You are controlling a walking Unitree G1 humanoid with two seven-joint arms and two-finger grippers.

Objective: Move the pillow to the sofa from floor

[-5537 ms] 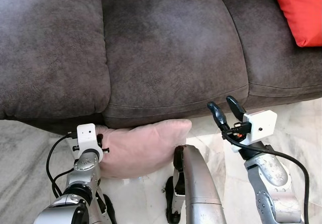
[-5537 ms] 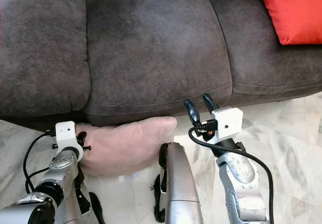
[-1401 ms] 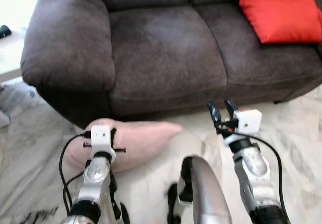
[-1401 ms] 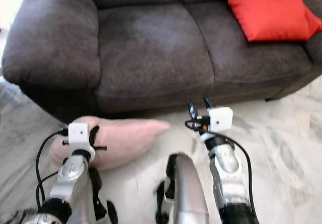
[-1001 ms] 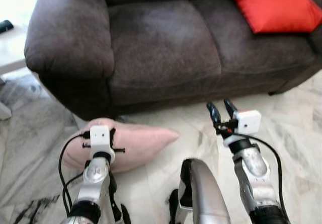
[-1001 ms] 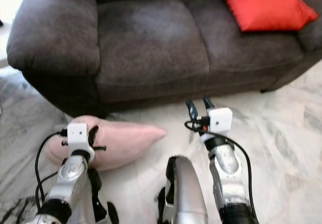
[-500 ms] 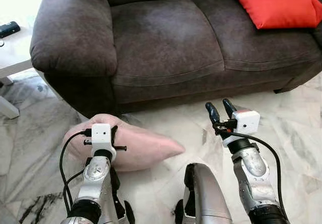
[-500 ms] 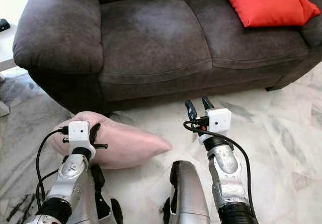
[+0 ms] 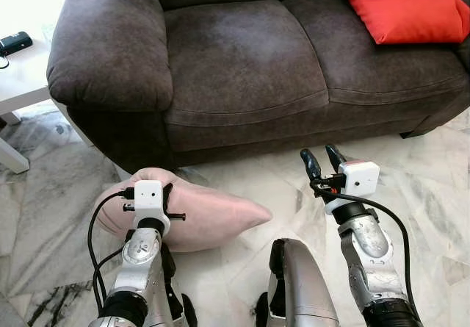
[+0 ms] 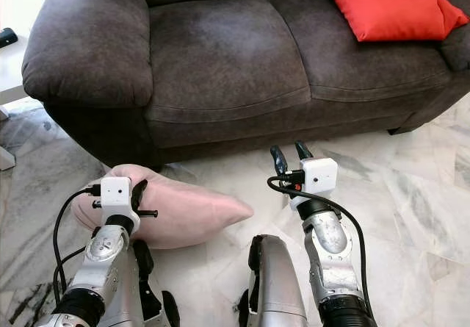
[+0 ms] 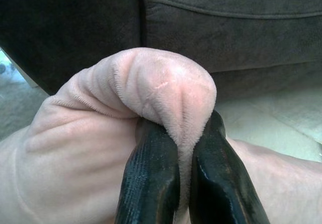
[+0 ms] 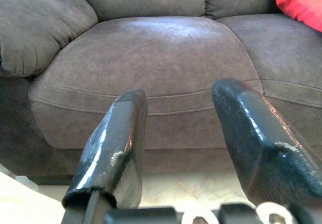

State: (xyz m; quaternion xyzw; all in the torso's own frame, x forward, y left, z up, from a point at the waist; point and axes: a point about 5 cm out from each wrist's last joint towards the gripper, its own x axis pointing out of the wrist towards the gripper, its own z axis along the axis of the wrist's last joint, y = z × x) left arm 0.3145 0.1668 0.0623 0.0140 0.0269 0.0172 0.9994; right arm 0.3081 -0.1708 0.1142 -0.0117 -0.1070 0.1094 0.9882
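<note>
Pinching a fold of the pink pillow (image 11: 151, 90), the left pincer (image 11: 183, 158) is clenched on its plush fabric, fingers nearly together. The pillow (image 9: 198, 213) is held above the marble floor (image 9: 426, 187), just in front of the dark brown sofa (image 9: 242, 55), near its left armrest. The right pincer (image 9: 321, 159) is held above the floor with fingers parted, grasping nothing. A red cushion (image 9: 404, 7) lies on the sofa's right seat. A white table (image 9: 18, 77) stands left of the sofa.
</note>
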